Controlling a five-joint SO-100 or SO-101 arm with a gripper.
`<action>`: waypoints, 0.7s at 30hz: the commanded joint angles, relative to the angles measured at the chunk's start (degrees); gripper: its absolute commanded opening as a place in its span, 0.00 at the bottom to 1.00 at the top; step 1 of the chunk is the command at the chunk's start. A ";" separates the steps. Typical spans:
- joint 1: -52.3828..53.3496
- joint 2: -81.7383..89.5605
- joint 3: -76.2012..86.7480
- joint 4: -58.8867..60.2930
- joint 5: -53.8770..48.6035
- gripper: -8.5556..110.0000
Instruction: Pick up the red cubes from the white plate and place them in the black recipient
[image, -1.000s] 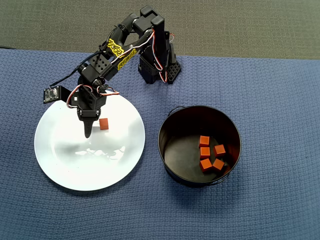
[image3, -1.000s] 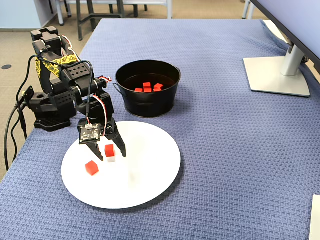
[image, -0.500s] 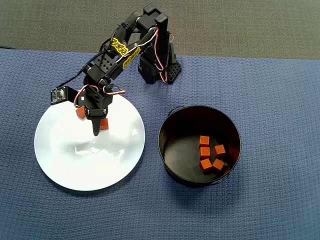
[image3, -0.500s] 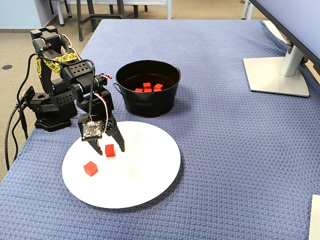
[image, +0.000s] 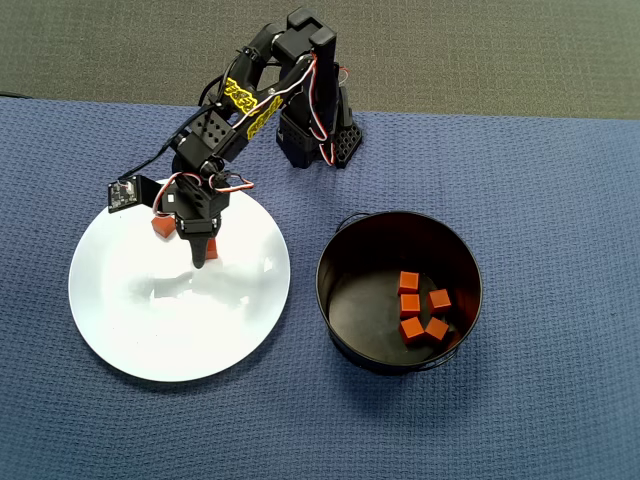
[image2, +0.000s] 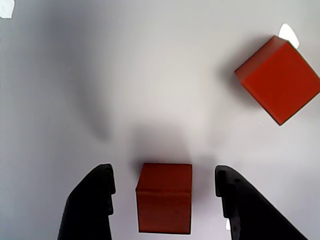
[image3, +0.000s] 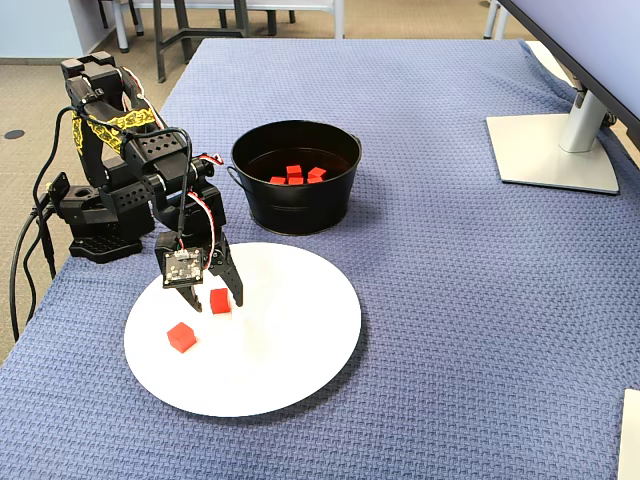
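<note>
We see, overhead view: plate (image: 130, 340) left of pot (image: 345, 330) on bench (image: 560, 350). Two cubes on plate; one (image2: 164, 197) between claw (image2: 165, 187) fingers, other (image2: 278, 80) beside. Five cubes (image: 418, 307) in pot. Arm base (image: 318, 140) behind plate.

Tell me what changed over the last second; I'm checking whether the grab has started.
The gripper slid toward the plate's arm-side edge and now straddles one cube, jaws open, nothing gripped. Both plate cubes, the other cube included, and the five in the pot stayed put.
</note>
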 joint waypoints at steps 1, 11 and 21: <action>-1.76 4.31 0.53 -1.58 0.26 0.20; -2.72 5.10 1.32 -0.88 0.70 0.16; -2.81 5.62 1.93 -1.14 1.05 0.07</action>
